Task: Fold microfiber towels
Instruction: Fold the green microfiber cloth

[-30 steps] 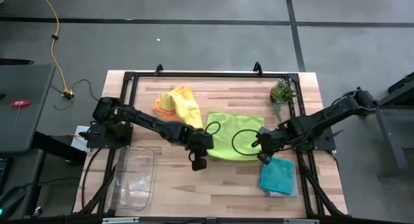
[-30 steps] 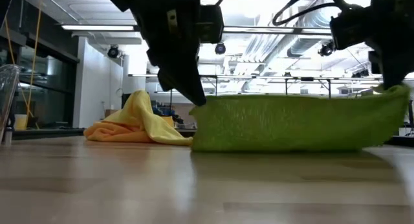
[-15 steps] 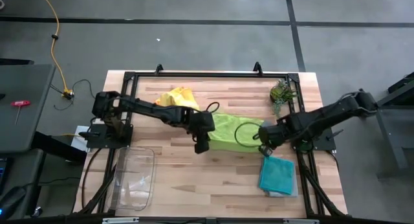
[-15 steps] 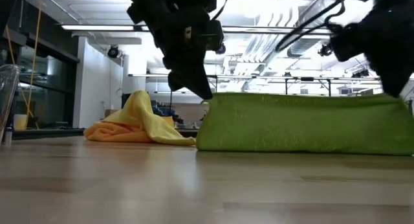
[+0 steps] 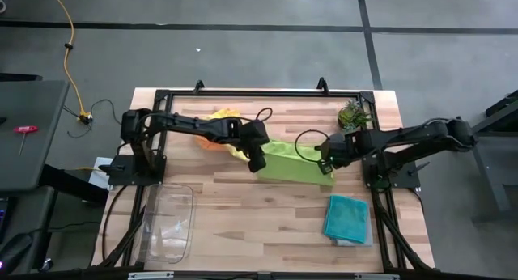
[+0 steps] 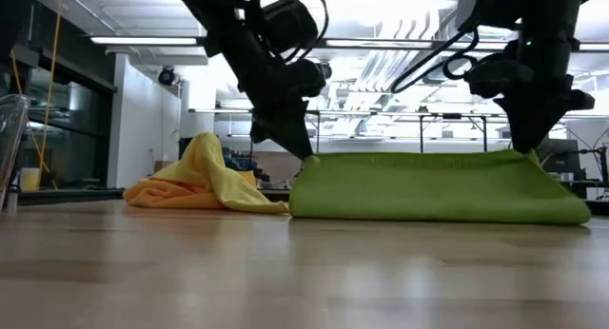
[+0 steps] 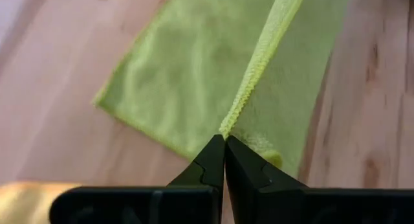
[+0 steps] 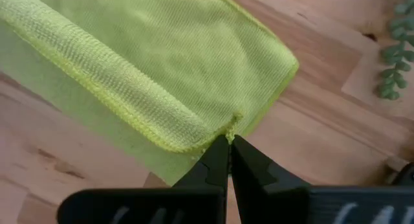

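The lime green towel lies on the table's middle, doubled over into a strip; it also shows in the low view. My left gripper is shut on its left end and my right gripper on its right end. The yellow towel lies bunched on the orange one at the far left, partly hidden by my left arm in the high view. The teal towel lies folded near the right front. My left gripper pinches the green towel's hemmed edge at the upper layer's left corner between its two fingers, from above, slanting down. The edge runs away taut from the fingertips, and the towel's lower layer lies on the table. My right gripper pinches the hemmed corner of the upper layer at the towel's right end between its two fingers, from above. The layer curls over beside the fingertips, and the rest of the towel lies on the table.
A small spiky green plant stands at the far right, close behind my right gripper. A clear plastic tray sits at the near left. Bare wood lies in front of the green towel.
Both grippers have gone toward the table's far edge, carrying the green towel's near edge. The towel, spread out and lifted at its near edge a second ago, is now folded over on itself into a narrower strip; its far part has stayed put.
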`<move>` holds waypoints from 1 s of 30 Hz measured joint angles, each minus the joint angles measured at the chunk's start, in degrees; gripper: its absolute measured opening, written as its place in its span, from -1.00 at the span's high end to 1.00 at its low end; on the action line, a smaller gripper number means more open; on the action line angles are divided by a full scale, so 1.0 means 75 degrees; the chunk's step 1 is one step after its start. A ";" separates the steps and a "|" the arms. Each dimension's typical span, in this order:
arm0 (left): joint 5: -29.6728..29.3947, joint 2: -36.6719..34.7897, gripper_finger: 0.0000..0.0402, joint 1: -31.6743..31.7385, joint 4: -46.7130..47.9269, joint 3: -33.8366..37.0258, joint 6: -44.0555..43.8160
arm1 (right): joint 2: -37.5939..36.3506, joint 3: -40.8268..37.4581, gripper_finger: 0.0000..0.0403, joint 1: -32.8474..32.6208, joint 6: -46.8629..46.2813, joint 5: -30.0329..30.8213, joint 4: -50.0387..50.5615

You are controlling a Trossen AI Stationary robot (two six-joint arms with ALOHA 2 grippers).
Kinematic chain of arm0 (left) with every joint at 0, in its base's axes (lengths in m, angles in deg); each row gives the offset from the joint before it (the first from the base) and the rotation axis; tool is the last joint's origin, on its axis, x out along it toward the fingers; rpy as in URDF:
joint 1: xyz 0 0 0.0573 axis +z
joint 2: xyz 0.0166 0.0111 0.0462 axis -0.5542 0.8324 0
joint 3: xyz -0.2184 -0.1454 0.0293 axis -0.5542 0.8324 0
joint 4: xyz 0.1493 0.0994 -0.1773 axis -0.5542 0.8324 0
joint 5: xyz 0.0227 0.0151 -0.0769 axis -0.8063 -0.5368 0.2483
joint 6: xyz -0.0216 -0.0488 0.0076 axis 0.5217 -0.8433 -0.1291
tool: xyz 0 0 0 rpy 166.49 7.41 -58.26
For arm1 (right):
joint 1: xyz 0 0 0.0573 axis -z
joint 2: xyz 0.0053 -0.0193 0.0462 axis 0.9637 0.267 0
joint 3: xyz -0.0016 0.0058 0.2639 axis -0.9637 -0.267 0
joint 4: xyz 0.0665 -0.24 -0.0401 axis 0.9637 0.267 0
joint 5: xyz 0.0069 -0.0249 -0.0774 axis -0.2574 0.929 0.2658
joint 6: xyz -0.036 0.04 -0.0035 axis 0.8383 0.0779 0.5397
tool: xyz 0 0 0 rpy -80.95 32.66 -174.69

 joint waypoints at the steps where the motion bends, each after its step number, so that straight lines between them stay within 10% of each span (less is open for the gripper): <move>1: -0.0025 0.0045 1.00 0.0016 -0.0103 -0.0013 -0.0001 | 0.0000 0.0000 1.00 0.0048 0.0004 -0.0002 0.0028; 30: -0.1346 0.0278 1.00 0.0132 -0.0759 -0.0007 0.0519 | 0.0006 -0.0743 1.00 0.0288 -0.1685 0.0783 -0.0345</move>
